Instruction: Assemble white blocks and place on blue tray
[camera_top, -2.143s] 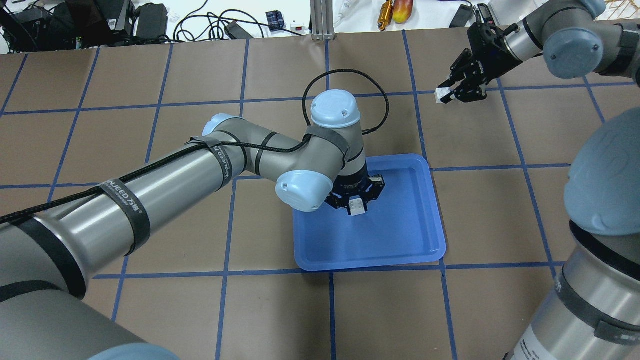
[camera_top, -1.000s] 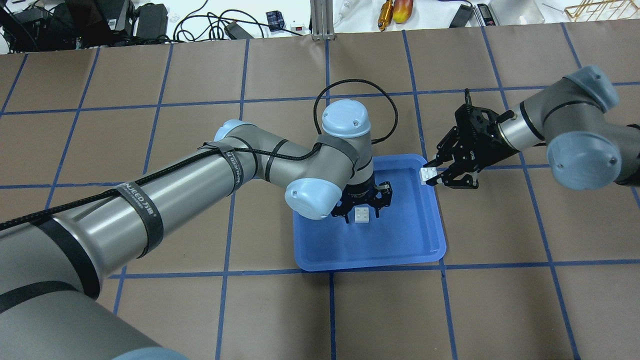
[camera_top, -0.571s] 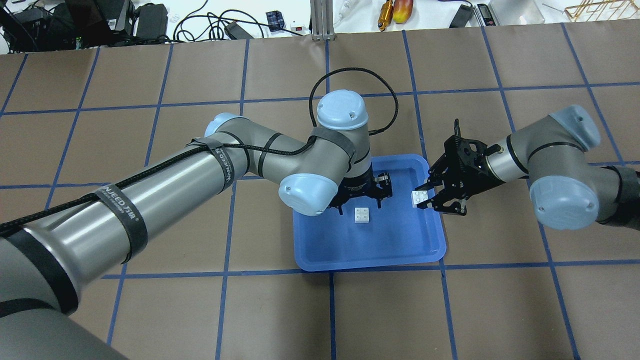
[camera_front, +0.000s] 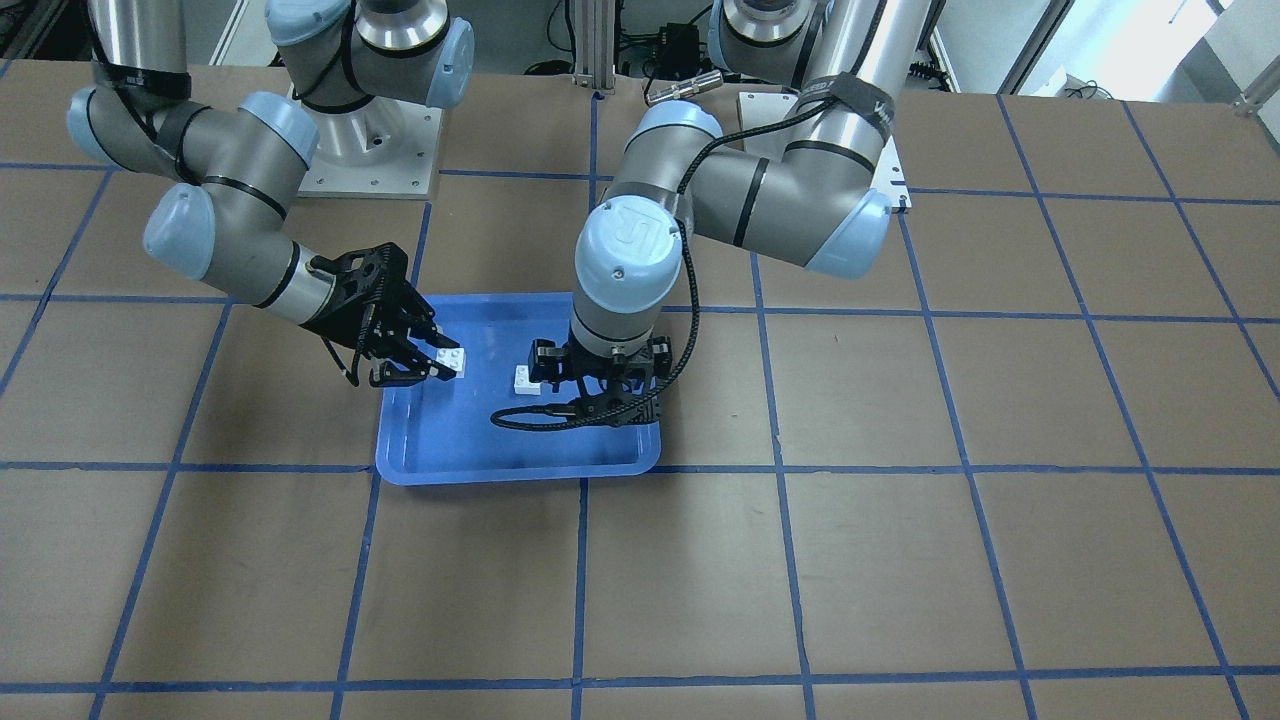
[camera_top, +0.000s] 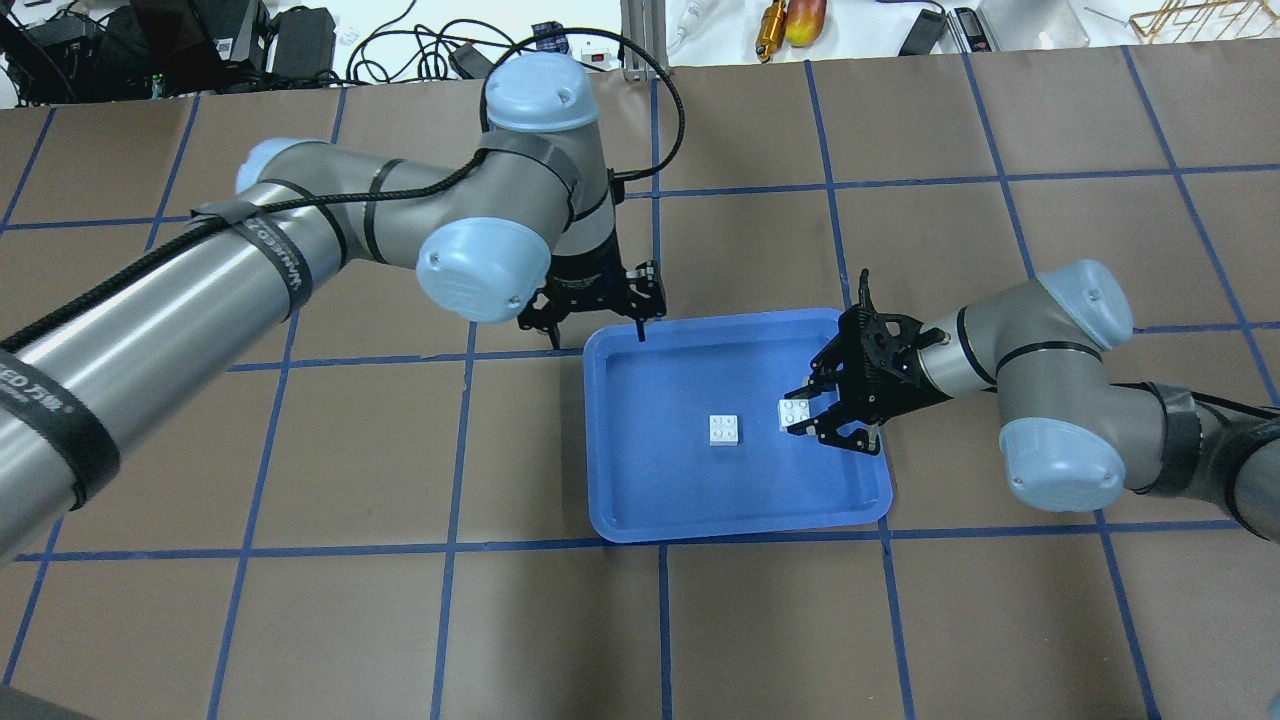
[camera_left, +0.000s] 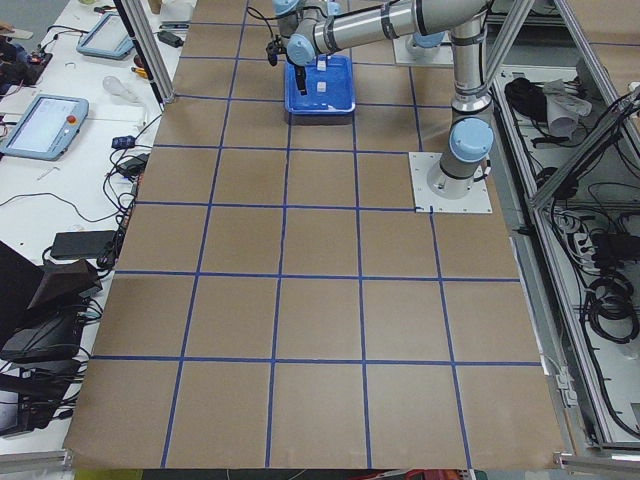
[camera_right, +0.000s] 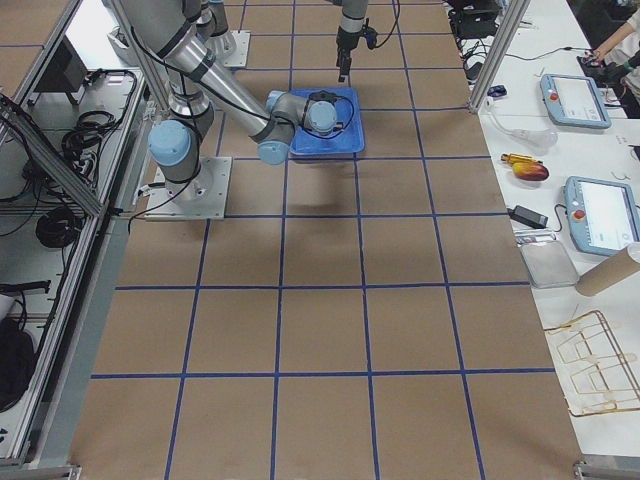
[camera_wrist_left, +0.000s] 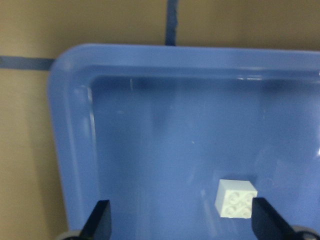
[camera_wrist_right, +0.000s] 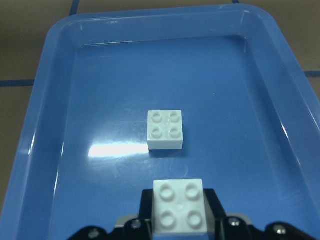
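Note:
The blue tray (camera_top: 620, 500) lies at the table's middle. One white block (camera_top: 724, 430) sits alone, studs up, on the tray floor; it also shows in the front view (camera_front: 524, 380), the left wrist view (camera_wrist_left: 235, 198) and the right wrist view (camera_wrist_right: 165, 129). My right gripper (camera_top: 797, 413) is shut on the second white block (camera_top: 795, 411), held studs up just above the tray's right part, right of the lying block; that block also shows in the right wrist view (camera_wrist_right: 178, 206). My left gripper (camera_top: 597, 335) is open and empty over the tray's far left corner.
The table is brown paper with a blue tape grid. Cables, power bricks (camera_top: 300, 40) and an orange tool (camera_top: 772, 25) lie beyond its far edge. My left arm (camera_top: 300, 250) spans the table's left half, my right arm (camera_top: 1060, 400) the right side.
My left gripper let go of its block on the tray, opened, and drew back to the tray's far left corner. My right gripper carried its block from the far right to over the tray.

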